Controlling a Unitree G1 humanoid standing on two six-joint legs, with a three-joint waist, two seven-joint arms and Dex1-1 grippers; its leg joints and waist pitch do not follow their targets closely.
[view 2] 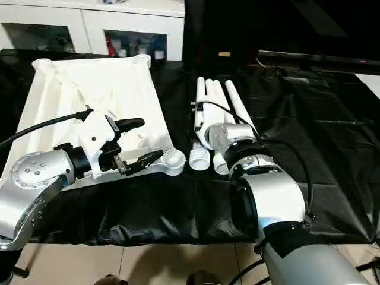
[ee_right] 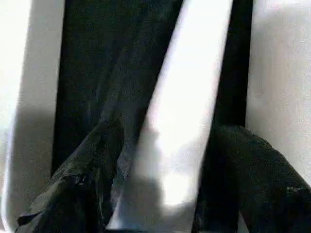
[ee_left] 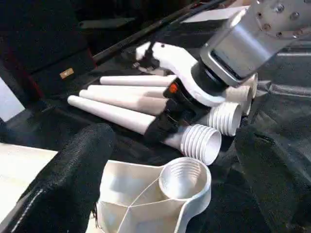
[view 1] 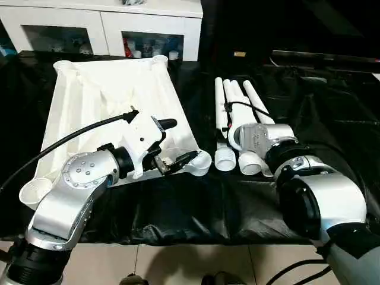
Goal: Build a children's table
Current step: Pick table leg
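Black fingers, left gripper (view 1: pixel 178 161): spread apart, grasping nothing, hovering over the tabletop's near right corner socket (ee_left: pixel 183 178).
Black fingers, right gripper (ee_right: pixel 165 189): parted, one on each side of a white leg (ee_right: pixel 187 116); contact with the leg cannot be confirmed.
Clearance: bare black cloth lies between the tabletop's right edge and the legs; the socket sits just beside the nearest leg's threaded end (ee_left: pixel 199 142).
Tabletop (view 1: pixel 107 101): white plastic, rectangular, ribbed underside facing up, round sockets at the corners, on the left of the work surface.
Legs (view 1: pixel 237 104): four white tubes lying side by side, ribbed ends toward the robot, right of the tabletop.
Surface: black cloth (view 1: pixel 178 208) over the table; pale tiled floor below its near edge.
Background: white glass-door cabinet (view 1: pixel 107 27) behind the tabletop.
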